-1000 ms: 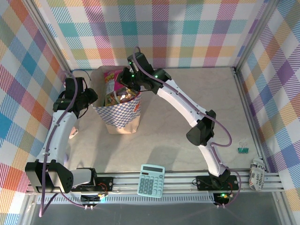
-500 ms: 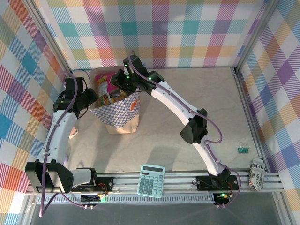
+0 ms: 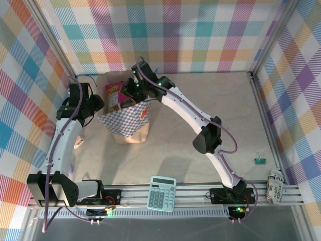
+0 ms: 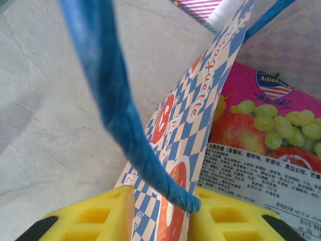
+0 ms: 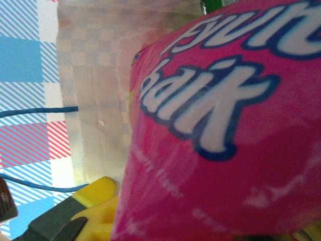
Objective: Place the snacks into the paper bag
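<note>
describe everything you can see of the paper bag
The paper bag stands on the table toward its far left, mouth open. It looks like beige paper with a blue-and-white checker band, orange-red bakery prints, a plain tan base and thin blue cord handles. Snack packets fill it, a big magenta packet sticking out on top. The left gripper pinches its wall, one yellow finger on each side; the right gripper is at its mouth.

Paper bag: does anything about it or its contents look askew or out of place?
Yes. The magenta snack packet stands up out of the mouth of the paper bag instead of sitting fully inside. The left gripper pinches the bag's wall beside a blue cord handle.
</note>
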